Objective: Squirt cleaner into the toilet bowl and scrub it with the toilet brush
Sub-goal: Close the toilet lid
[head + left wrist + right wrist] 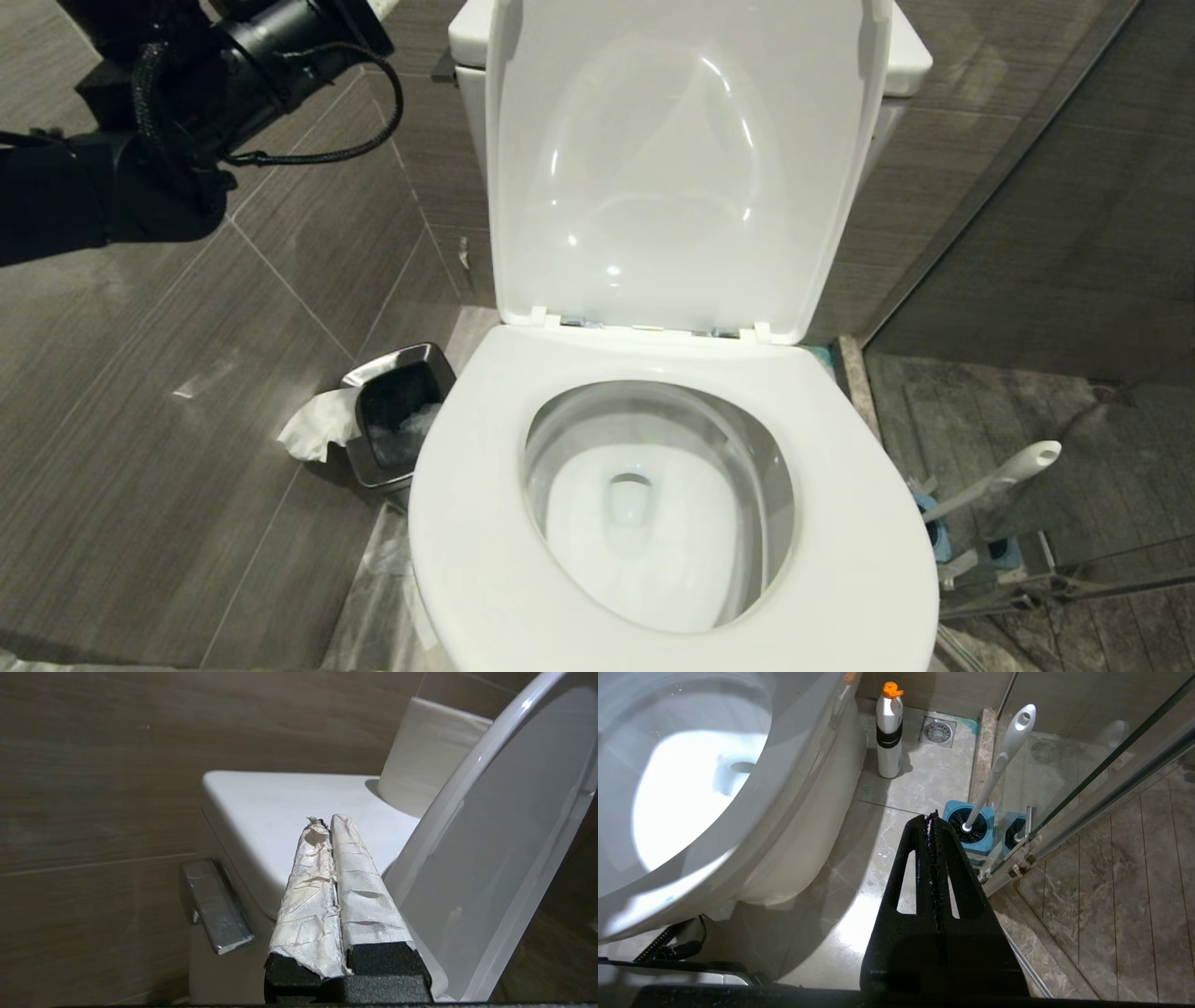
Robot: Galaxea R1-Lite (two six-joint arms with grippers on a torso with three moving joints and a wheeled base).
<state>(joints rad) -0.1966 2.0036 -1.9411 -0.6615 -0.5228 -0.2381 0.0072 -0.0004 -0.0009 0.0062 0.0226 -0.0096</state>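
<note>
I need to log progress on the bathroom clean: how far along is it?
Brush back: the toilet brush stands in its blue holder, and the toilet bowl holds clear, pale water. In hand: the shut left gripper is up by the cistern, near the flush lever. Probably only flushing is left. The right gripper is shut, empty.

Your left arm (140,112) sits upper left of frame. Toilet bowl (672,579) fills centre, lid raised, seat down. Steel bin (397,415) at its left; toilet brush (1004,476) handle at right edge, leaning.
</note>
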